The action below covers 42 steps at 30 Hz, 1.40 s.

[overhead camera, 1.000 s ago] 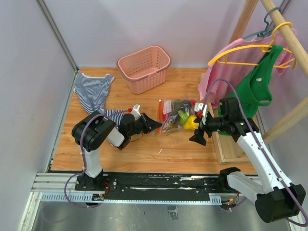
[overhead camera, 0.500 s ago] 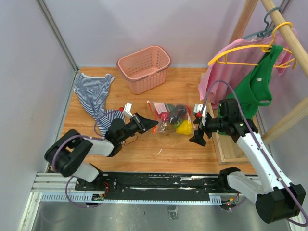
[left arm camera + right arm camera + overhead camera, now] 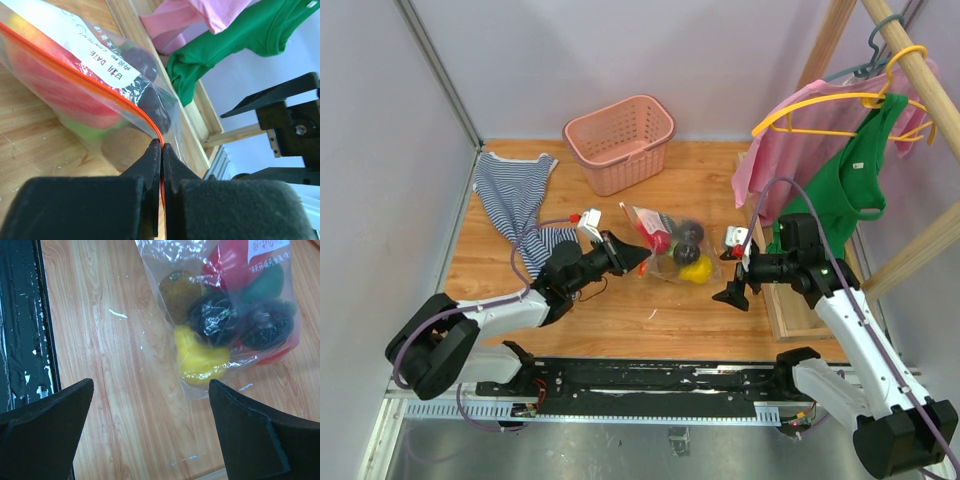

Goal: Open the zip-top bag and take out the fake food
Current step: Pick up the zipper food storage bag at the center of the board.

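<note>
The zip-top bag (image 3: 672, 243) is held up over the wooden table, clear plastic with an orange zip strip (image 3: 95, 80) and a white label (image 3: 97, 56). Inside it is the fake food: a red piece (image 3: 660, 240), a yellow one (image 3: 200, 357), dark ones (image 3: 222, 320), a brownish one (image 3: 177, 290) and a dark green one (image 3: 265, 282). My left gripper (image 3: 642, 258) reaches in from the left and is shut on the zip strip at the bag's near corner (image 3: 162, 145). To the right of the bag my right gripper (image 3: 732, 268) hangs wide open over bare wood (image 3: 150, 385), holding nothing.
A pink slotted basket (image 3: 620, 140) stands at the back. A striped shirt (image 3: 515, 195) lies at the left. On the right stands a wooden rack (image 3: 790, 310), with pink (image 3: 790, 150) and green (image 3: 855, 175) clothes on hangers. The black rail (image 3: 650, 380) runs along the near edge.
My left arm has risen with the bag and its jaws have shut on the zip strip. The bag has shifted a little to the left. The right gripper has barely moved.
</note>
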{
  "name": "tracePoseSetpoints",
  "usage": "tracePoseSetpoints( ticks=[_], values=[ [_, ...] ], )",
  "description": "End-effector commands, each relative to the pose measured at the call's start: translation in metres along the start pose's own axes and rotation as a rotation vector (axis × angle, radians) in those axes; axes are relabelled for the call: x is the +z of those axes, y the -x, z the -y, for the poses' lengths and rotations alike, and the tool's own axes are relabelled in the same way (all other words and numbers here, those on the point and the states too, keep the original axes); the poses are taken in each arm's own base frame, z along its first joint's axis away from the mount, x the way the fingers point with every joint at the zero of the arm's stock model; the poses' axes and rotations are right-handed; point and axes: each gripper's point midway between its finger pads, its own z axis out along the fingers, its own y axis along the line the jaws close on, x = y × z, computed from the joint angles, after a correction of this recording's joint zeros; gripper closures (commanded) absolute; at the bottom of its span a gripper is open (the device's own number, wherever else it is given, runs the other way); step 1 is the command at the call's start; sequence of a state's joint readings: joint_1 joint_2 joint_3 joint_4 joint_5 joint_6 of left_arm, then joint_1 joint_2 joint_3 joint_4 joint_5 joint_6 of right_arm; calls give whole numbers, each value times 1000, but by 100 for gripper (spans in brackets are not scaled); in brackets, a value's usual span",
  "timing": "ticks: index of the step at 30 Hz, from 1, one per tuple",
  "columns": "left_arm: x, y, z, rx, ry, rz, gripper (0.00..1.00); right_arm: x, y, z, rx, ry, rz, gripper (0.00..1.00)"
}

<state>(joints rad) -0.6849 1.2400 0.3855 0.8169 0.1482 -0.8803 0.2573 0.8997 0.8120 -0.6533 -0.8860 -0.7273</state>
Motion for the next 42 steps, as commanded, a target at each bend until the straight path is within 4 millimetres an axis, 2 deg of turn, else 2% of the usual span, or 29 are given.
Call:
tracePoseSetpoints(
  ticks=[1, 6, 9, 12, 16, 21, 24, 27, 29, 32, 37, 39, 42],
  values=[
    [10, -9, 13, 65, -66, -61, 100, -2, 8, -2, -105, -6, 32, 1],
    [11, -22, 21, 84, -102, -111, 100, 3, 5, -9, -133, 47, 49, 1],
    [13, -29, 25, 84, -122, -127, 100, 7, 5, -15, -217, 85, 77, 1],
    [17, -33, 33, 71, -143, -141, 100, 7, 8, -13, -305, 97, 79, 2],
    [22, -28, 46, 15, -144, -109, 100, 11, 22, -8, -374, 111, 86, 1],
    [29, -22, 63, -121, -123, -24, 100, 31, 41, 1, -431, 84, 66, 0],
    [32, -15, 69, -245, -114, 27, 100, 43, 43, 12, -455, 7, 38, 2],
    [39, -13, 66, -363, -66, 38, 100, 46, 43, 31, -441, -105, 3, 6],
    [42, -12, 68, -432, -41, 56, 100, 47, 45, 36, -404, -146, 10, 10],
    [47, -10, 70, -469, 1, 93, 100, 54, 42, 32, -377, -148, 14, 15],
    [56, 0, 62, -503, 121, 176, 100, 59, 46, 22, -348, -121, 37, 16],
    [58, 3, 62, -527, 140, 201, 100, 61, 48, 27, -323, -157, 39, 16],
    [61, 5, 65, -546, 142, 226, 100, 61, 52, 45, -265, -262, 30, 18]
  ],
)
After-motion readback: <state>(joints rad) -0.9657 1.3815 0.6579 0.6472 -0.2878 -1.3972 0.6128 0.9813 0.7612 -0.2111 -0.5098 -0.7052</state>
